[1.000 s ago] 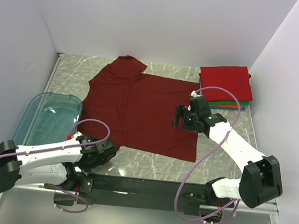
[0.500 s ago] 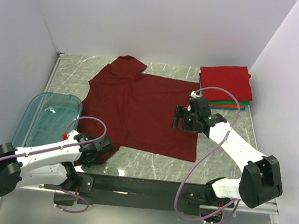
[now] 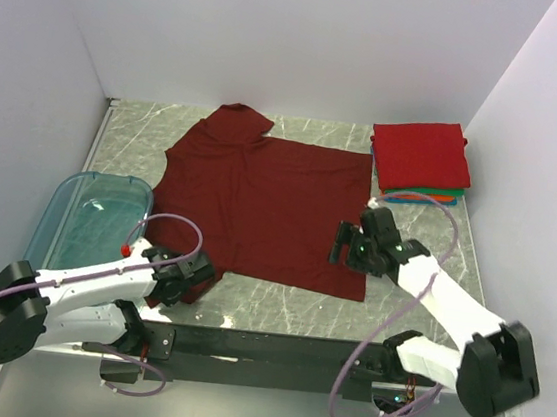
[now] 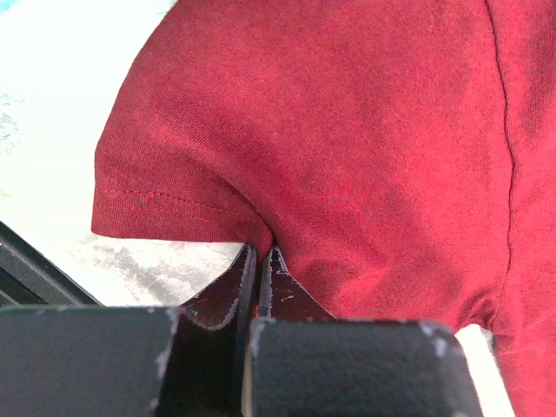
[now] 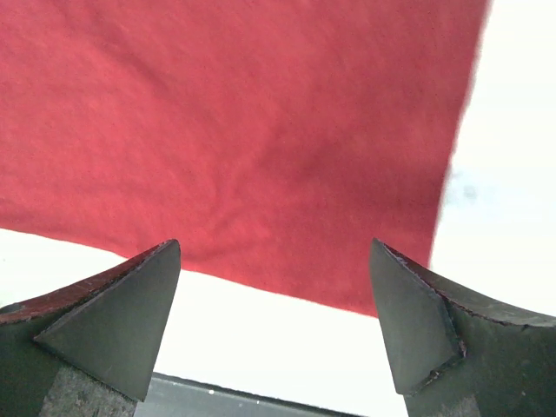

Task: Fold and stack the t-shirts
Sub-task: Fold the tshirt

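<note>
Underneath everything lies a grey, marble-veined tabletop, boxed in by plain white walls at the back and on both sides, so the workspace reads as a shallow booth. A black rail runs along the near edge, where the two arm bases sit.

The maroon t-shirt is spread flat and face-up across the middle of the surface, collar toward the left, sleeves out toward the back wall and the near edge. Its lower hem lies toward the right.

At the far right corner, touching neither wall, rests the stack of folded t-shirts: a bright red rectangle on top, with thin green, orange and blue edges showing beneath it. A translucent teal bin sits at the left side of the table, just beside the shirt's collar end.

The left gripper is down at the shirt's near-left corner, its jaws pressed together and pinching the maroon cloth, which puckers into a small fold at the tips. The right gripper hangs over the shirt's near-right corner with its jaws spread wide, holding nothing; pale bare tabletop shows beyond the shirt's side below it.
</note>
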Available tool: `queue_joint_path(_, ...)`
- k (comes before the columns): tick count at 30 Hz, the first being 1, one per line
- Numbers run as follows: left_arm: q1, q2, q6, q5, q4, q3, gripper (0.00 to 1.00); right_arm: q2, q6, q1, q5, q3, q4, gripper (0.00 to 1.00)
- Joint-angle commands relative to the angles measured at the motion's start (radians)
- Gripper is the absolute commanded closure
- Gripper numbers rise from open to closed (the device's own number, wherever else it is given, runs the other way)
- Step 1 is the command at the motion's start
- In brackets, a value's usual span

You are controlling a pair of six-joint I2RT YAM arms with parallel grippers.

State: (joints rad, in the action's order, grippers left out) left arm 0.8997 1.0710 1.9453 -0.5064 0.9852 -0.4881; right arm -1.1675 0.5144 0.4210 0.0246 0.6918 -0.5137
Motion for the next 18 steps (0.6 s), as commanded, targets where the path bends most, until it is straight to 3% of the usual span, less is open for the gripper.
queue_joint_path(1, -0.004, 0.017, -0.029, -0.003, -0.025, -0.021, 0.99, 0.121, 0.111, -0.007, -0.046, -0.072, -0.066, 0.05)
queue_joint_path(12, -0.005, -0.037, -0.062, -0.026, 0.013, -0.052, 0.99, 0.253, 0.266, -0.064, -0.065, -0.228, -0.128, 0.11)
queue_joint_path(18, -0.005, -0.078, -0.072, -0.037, 0.012, -0.049, 0.99, 0.207, 0.299, -0.067, -0.052, -0.274, -0.086, 0.25)
